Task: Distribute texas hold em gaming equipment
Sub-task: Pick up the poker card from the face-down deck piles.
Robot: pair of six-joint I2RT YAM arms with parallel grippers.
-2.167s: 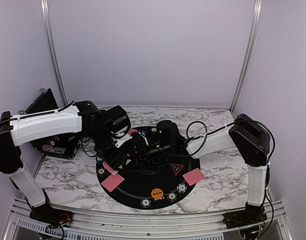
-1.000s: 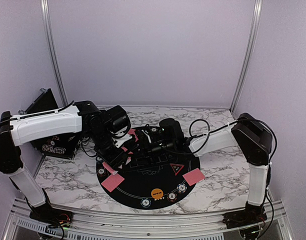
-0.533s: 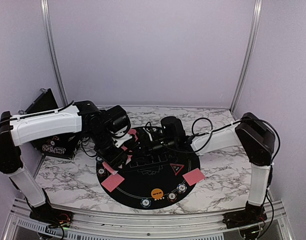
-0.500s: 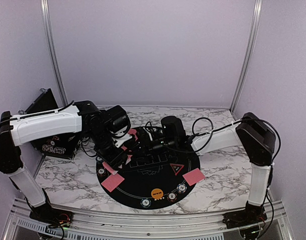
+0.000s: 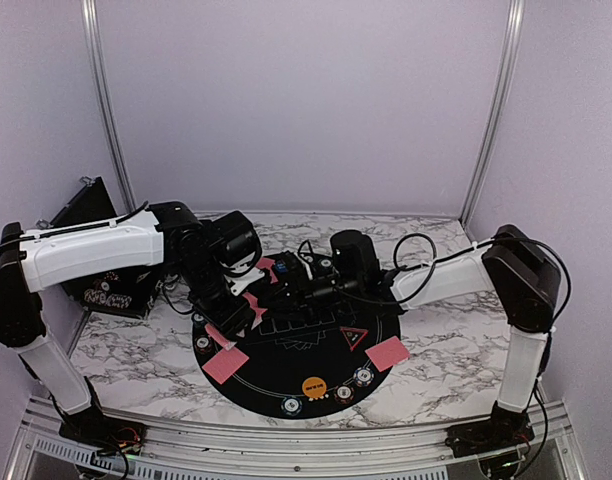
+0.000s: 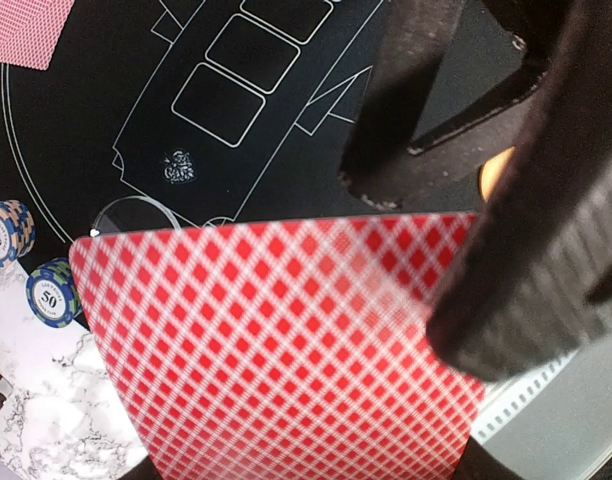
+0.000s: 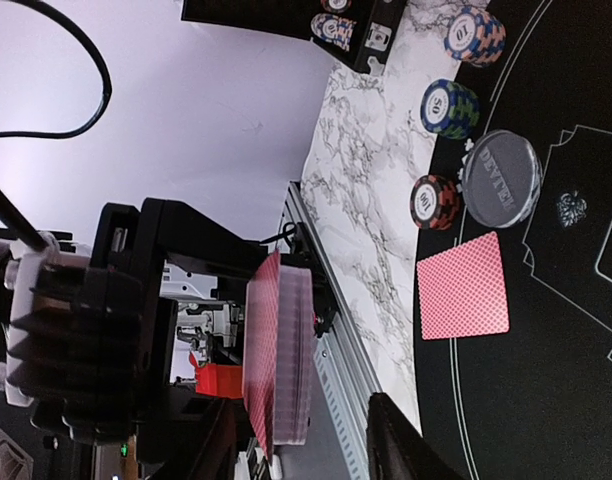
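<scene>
Left gripper [image 5: 250,290] clamped on diamond-patterned card deck [image 6: 286,350] (red, rectangular), right gripper [image 7: 298,445] apart.

A round black mat [image 5: 271,372] lies on the marble table [image 5: 136,352], black box [image 5: 114,290] beside it.

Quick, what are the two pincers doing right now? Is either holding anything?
Left pincer: closed on the deck of red-backed cards.
Right pincer: open, straddling the deck's edge, nothing visibly gripped.
</scene>
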